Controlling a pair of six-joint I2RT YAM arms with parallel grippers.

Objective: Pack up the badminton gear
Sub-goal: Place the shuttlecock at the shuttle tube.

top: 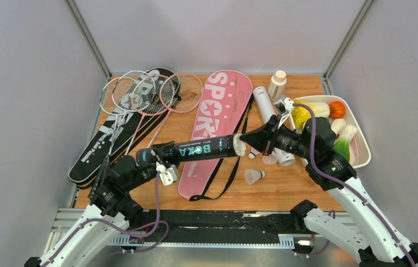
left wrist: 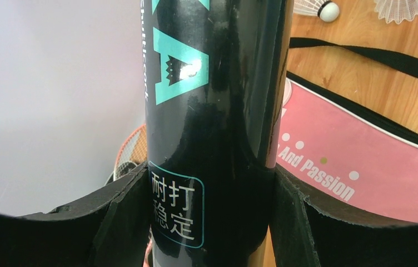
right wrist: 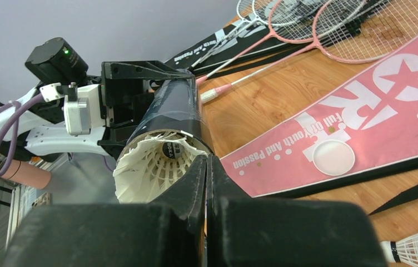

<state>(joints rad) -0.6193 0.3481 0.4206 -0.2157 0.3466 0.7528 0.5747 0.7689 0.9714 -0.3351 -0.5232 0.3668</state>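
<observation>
1. The table [top: 284, 186] carries most of the gear.
2. The pink bag [top: 218, 111] lies flat in the middle, its black strap trailing beside it.
3. The black bag [top: 93, 153] lies at the far left.
4. White and pink rackets [top: 140, 92] lie overlapping, heads on the black bag's wide end, with one pink head just beside the pink bag.
5. The tray [top: 362, 144] of toy vegetables sits at the right edge.
6. The black tube [top: 201, 149] hangs tilted over the pink bag, mouth to the right.
7. The white tube [top: 265, 103] lies between pink bag and tray.
8. The left gripper [top: 154, 157] clamps the black tube at its left end, a finger on each side.
9. The right gripper [right wrist: 207, 167] has its jaws pressed together, tips at the tube's mouth; I cannot tell whether a feather is pinched.
10. The bottle [top: 277, 83] stands at the far edge.
11. One shuttlecock [top: 239, 146] sticks feathers-out from the black tube; loose shuttlecocks [top: 255, 177] lie near the white tube's near end.
</observation>
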